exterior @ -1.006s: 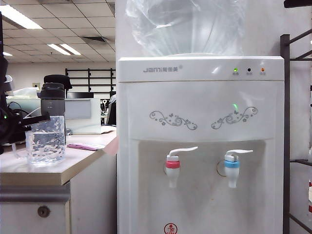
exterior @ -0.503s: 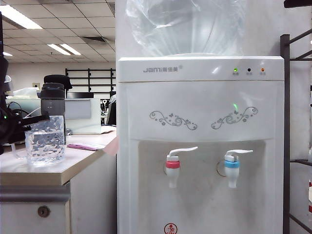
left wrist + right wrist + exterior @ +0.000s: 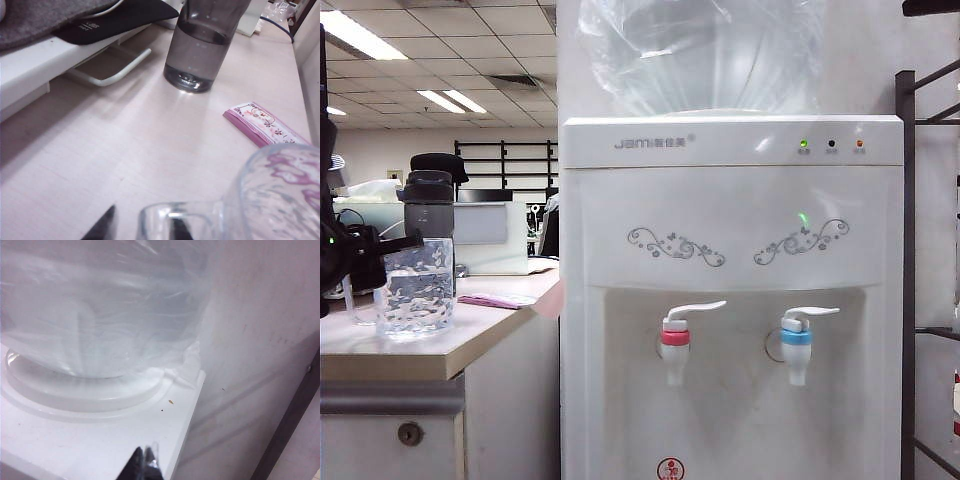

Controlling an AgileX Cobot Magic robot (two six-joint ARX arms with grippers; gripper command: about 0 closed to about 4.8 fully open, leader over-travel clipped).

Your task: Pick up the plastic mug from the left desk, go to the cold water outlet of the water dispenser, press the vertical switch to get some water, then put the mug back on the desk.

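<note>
Mug (image 3: 415, 288) stands upright on the desk (image 3: 490, 330), at about nine o'clock from the dispenser (image 3: 730, 300), water inside and its clear handle turned toward the left gripper (image 3: 360, 262). That gripper sits at the mug's nine o'clock side, low over the desktop. In the left wrist view its two dark fingertips (image 3: 100, 231) lie on either side of the mug's handle (image 3: 175, 220), spread a little with gaps showing, so nothing is pinched.

Just behind the mug, at its twelve o'clock, stands a smoky-grey bottle (image 3: 428, 215) with a black cap, partly filled. A pink sachet (image 3: 490, 299) lies flat on the desktop at the mug's three o'clock, near but apart from it. The desk drawer carries a small round lock (image 3: 410, 433).

On the dispenser the red-ringed tap (image 3: 674, 345) is at nine o'clock of the blue-ringed cold outlet (image 3: 796, 345). The switch (image 3: 815, 313) of the cold outlet is up, with nothing touching it. A green light (image 3: 803, 144) glows on the upper panel, and the big water bottle (image 3: 700, 55) sits on top.

The right gripper (image 3: 144, 465) hangs high beside that water bottle, above the dispenser's top edge; its dark fingertips are pressed together and hold nothing.
</note>
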